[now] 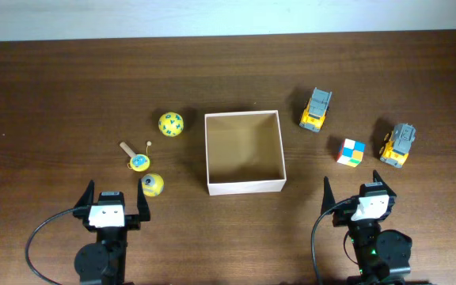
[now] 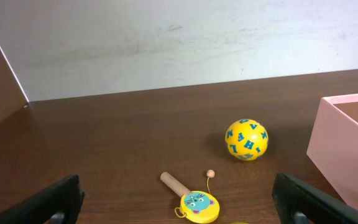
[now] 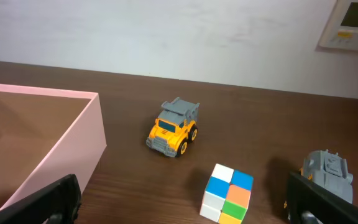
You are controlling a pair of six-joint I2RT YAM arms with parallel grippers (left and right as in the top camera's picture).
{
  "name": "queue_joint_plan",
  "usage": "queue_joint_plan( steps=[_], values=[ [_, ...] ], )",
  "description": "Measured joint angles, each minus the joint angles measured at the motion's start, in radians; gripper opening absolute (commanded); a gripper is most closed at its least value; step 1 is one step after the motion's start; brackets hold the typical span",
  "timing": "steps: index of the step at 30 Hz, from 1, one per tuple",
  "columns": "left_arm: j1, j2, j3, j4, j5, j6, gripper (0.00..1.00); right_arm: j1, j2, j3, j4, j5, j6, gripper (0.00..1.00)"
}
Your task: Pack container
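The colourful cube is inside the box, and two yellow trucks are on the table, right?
No. The colourful cube sits on the table, outside the box, between the two yellow trucks. The trucks are on the table. The overhead view shows this.

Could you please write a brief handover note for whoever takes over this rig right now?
Left hand: open, holding nothing.
Right hand: open, holding nothing.
The square, shallow, pinkish cardboard container sits mid-table, empty.
Left of it: yellow lettered ball, yellow wooden-handled drum toy, small yellow-and-blue round toy.
Right of it: yellow-and-grey toy truck, multicoloured puzzle cube, second truck farther right.
Done: nothing packed yet.
Left to do: all six toys into the container.
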Motion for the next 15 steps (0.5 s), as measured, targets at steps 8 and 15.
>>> queue_joint_plan(
  steps=[8, 15],
  values=[
    [0.000, 0.000, 0.000, 0.000, 0.000, 0.000, 0.99, 0.000, 0.000, 0.000, 0.000, 0.000, 0.000, 0.99],
    [0.000, 0.000, 0.000, 0.000, 0.000, 0.000, 0.99, 0.000, 0.000, 0.000, 0.007, 0.008, 0.000, 0.99]
  ],
)
